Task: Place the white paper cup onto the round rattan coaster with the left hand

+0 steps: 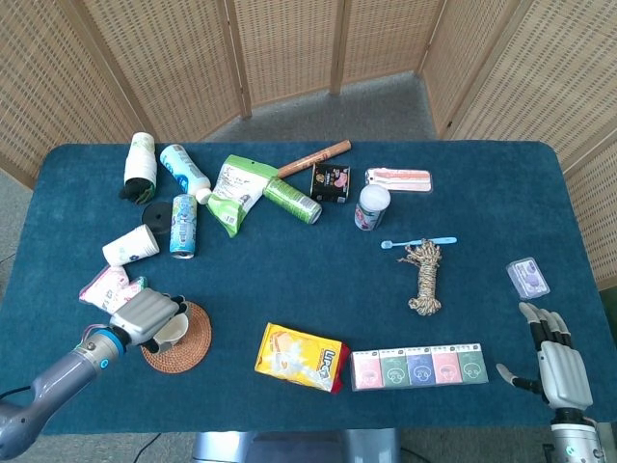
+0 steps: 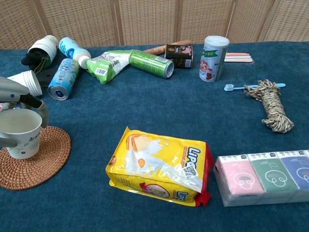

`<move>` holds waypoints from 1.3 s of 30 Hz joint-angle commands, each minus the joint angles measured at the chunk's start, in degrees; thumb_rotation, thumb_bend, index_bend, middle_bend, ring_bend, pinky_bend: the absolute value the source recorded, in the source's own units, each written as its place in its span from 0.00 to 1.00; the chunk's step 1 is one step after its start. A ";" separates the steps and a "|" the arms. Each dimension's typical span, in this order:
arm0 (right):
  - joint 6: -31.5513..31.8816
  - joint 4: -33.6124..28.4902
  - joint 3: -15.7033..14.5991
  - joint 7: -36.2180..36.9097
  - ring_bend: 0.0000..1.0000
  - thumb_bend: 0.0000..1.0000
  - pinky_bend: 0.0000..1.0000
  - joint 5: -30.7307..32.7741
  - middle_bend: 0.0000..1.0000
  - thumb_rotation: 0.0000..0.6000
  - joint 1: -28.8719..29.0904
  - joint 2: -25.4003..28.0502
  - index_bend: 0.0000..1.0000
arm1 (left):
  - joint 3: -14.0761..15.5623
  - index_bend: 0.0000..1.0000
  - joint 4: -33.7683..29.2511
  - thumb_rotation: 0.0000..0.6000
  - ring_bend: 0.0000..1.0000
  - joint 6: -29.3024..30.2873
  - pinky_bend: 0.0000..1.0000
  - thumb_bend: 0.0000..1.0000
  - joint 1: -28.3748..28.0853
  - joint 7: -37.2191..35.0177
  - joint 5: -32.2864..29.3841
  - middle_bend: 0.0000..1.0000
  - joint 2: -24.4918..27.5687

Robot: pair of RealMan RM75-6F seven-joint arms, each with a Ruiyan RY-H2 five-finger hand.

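Note:
The white paper cup [image 2: 21,134] stands upright on the round rattan coaster [image 2: 41,159] at the table's front left, its open mouth up. My left hand [image 1: 147,313] is wrapped around the cup [image 1: 172,332], with fingers [image 2: 19,99] showing behind its rim in the chest view. The coaster [image 1: 189,342] lies partly under the hand in the head view. My right hand [image 1: 557,359] rests at the front right corner, its fingers spread and holding nothing.
A yellow snack bag [image 1: 301,358] and a row of tissue packs [image 1: 417,367] lie along the front edge. Another paper cup [image 1: 131,246], cans, bottles and packets crowd the back left. A coiled rope [image 1: 423,277] and toothbrush [image 1: 417,242] sit right of centre.

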 commanded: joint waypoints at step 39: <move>0.26 -1.25 0.11 -1.20 0.00 0.22 0.00 -0.21 0.00 1.00 0.19 0.48 0.01 | -3.30 0.00 -4.40 0.72 0.00 5.71 0.00 0.33 5.52 -15.48 9.35 0.00 6.81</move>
